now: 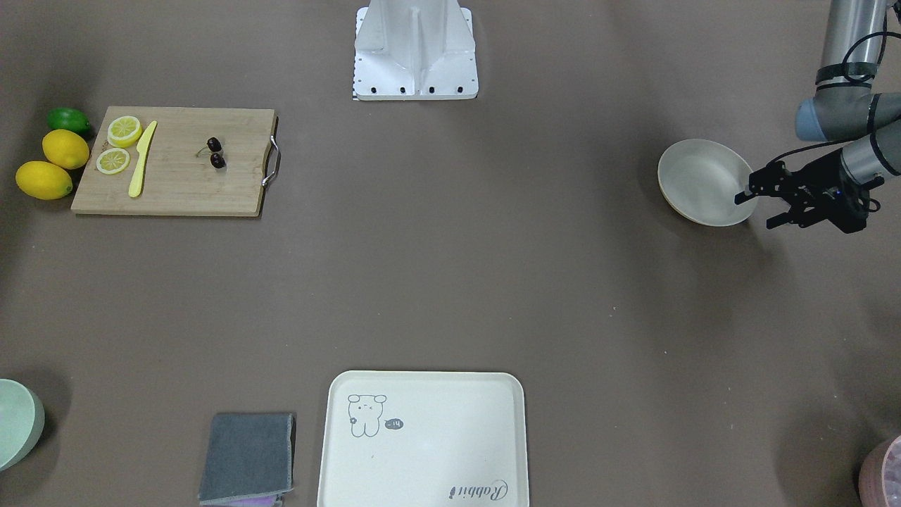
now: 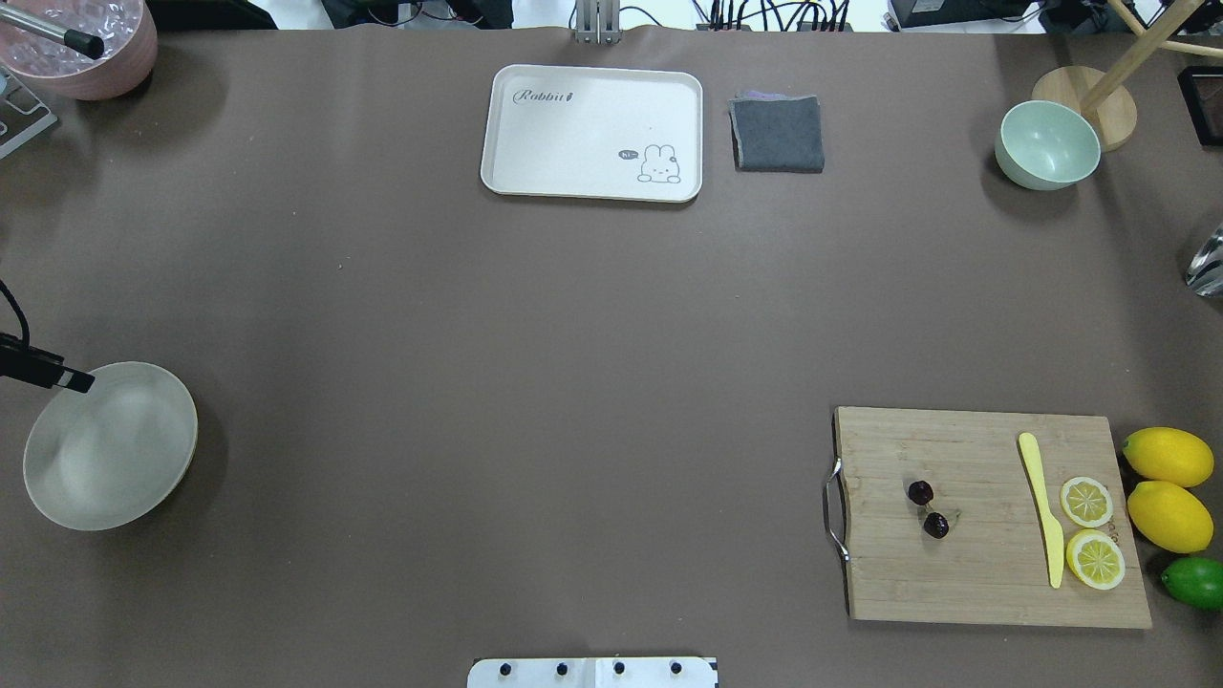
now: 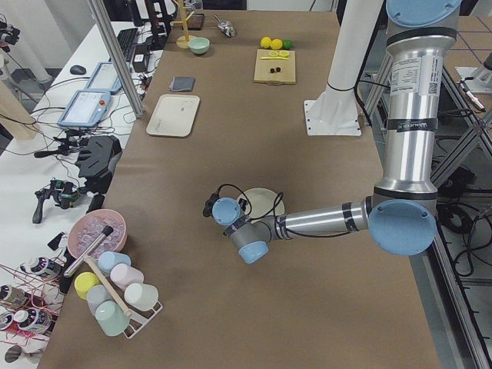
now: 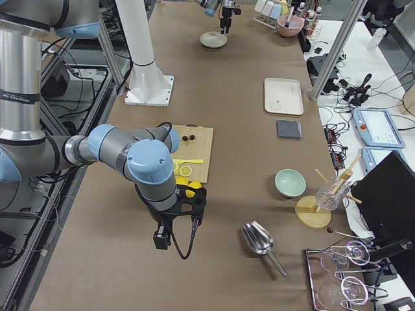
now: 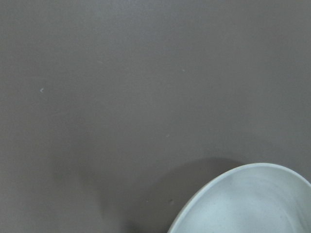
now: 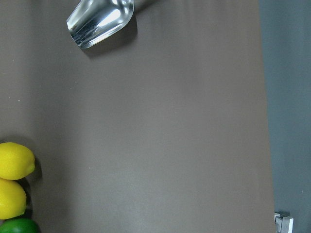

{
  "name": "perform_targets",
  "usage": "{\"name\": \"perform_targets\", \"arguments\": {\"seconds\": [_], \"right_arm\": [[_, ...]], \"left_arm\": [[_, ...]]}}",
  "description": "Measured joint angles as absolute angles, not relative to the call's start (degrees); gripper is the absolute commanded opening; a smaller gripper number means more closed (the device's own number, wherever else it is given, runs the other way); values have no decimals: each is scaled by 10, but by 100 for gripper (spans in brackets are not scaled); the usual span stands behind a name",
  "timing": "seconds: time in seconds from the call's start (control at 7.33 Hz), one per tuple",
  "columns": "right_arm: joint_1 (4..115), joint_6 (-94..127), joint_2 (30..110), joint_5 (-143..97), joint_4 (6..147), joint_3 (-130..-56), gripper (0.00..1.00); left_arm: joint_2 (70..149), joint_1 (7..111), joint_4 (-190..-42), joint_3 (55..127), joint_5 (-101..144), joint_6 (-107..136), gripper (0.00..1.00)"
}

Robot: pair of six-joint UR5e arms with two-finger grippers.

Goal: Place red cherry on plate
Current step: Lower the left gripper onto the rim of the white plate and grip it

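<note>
The red cherry (image 1: 215,153) (image 2: 928,508), a dark pair joined by thin stems, lies on the wooden cutting board (image 1: 176,186) on my right side. The cream plate (image 1: 704,182) (image 2: 110,444) stands far off on my left side, with nothing in it. My left gripper (image 1: 758,211) hovers at the plate's rim, open, nothing between its fingers; one fingertip (image 2: 81,382) shows in the overhead view. My right gripper (image 4: 162,238) appears only in the exterior right view, beyond the lemons near the table's end, and I cannot tell if it is open or shut.
On the board lie a yellow knife (image 2: 1041,506) and two lemon slices (image 2: 1089,530). Two lemons (image 2: 1168,487) and a lime (image 2: 1194,581) sit beside it. A rabbit tray (image 2: 592,132), grey cloth (image 2: 777,134), mint bowl (image 2: 1047,143) and metal scoop (image 6: 99,22) line the far side.
</note>
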State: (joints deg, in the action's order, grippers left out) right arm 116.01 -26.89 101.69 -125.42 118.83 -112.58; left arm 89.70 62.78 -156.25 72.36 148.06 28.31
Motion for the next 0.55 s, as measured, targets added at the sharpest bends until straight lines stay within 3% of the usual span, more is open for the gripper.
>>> {"name": "perform_targets", "arguments": {"seconds": [0.55], "right_arm": [[1161,-269,1020,-1254,1188,-1126,100]], "left_arm": [[872,609,-1612,722,1480,284,82]]}}
